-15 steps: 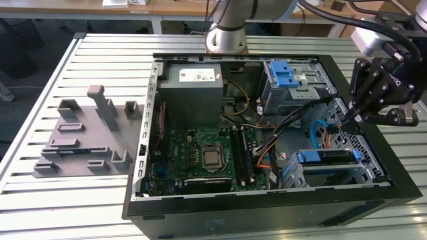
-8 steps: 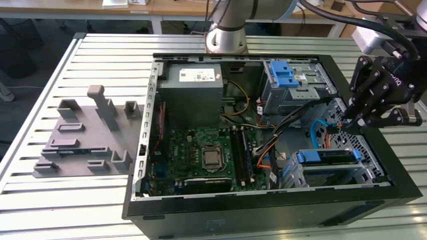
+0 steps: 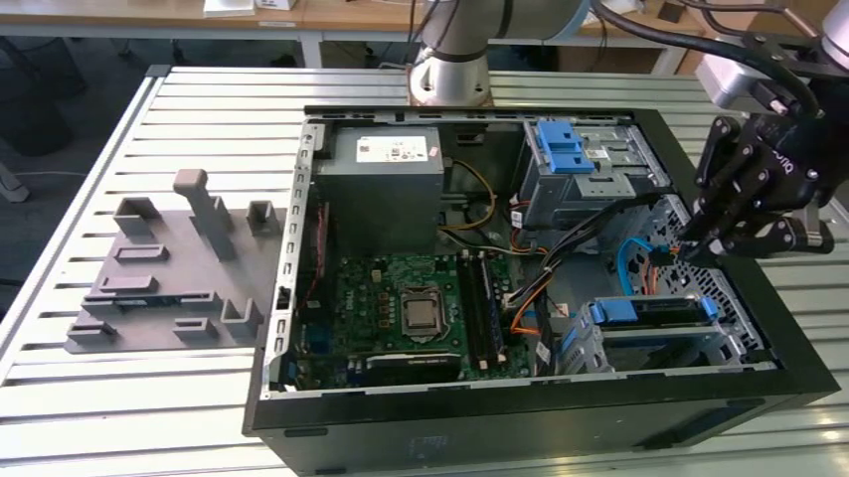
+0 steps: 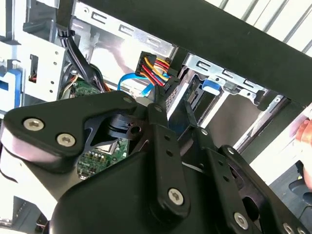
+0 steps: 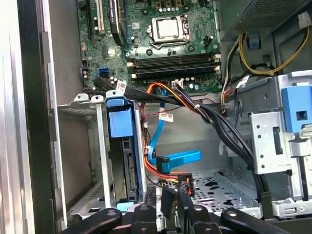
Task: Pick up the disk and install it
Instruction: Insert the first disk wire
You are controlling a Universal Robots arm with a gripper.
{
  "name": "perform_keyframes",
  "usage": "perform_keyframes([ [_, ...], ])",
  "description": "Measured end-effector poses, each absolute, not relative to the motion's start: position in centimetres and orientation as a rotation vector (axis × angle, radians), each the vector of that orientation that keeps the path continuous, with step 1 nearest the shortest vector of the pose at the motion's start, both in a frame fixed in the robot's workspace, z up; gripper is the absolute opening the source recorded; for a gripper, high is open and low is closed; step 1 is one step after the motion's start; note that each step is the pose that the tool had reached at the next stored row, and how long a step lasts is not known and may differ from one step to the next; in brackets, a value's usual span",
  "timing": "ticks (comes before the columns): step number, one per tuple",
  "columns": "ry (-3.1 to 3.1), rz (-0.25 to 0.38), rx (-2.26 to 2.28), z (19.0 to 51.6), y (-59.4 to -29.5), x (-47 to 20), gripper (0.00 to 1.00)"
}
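The disk (image 3: 646, 311) sits slotted in the metal drive cage (image 3: 723, 348) at the front corner of the open computer case, on the exterior view's right, with its blue rail showing along the top. In the first wrist view the disk (image 5: 127, 168) stands on edge in that cage under a blue rail tab (image 5: 119, 122). My gripper (image 3: 686, 250) hangs just above and behind the cage, apart from the disk, its black fingers part open with nothing between them. A black power connector (image 4: 165, 84) with red and yellow wires lies right by the fingertips (image 5: 168, 197).
The case (image 3: 531, 417) lies open on a slatted table, holding a motherboard (image 3: 412, 308), a grey power supply (image 3: 385, 184) and an upper bay with a blue latch (image 3: 564, 149). Black and blue cables (image 5: 170, 158) cross near the cage. A grey fixture (image 3: 173, 268) stands on the exterior view's left.
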State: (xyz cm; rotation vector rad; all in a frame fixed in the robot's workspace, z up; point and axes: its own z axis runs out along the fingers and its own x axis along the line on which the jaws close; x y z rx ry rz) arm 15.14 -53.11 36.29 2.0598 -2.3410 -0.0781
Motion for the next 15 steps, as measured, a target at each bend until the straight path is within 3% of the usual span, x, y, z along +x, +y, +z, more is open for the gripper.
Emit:
perform_keyframes([
  [15,-2.403,-0.033,1.953,35.33,-52.45,15.25,0.31],
])
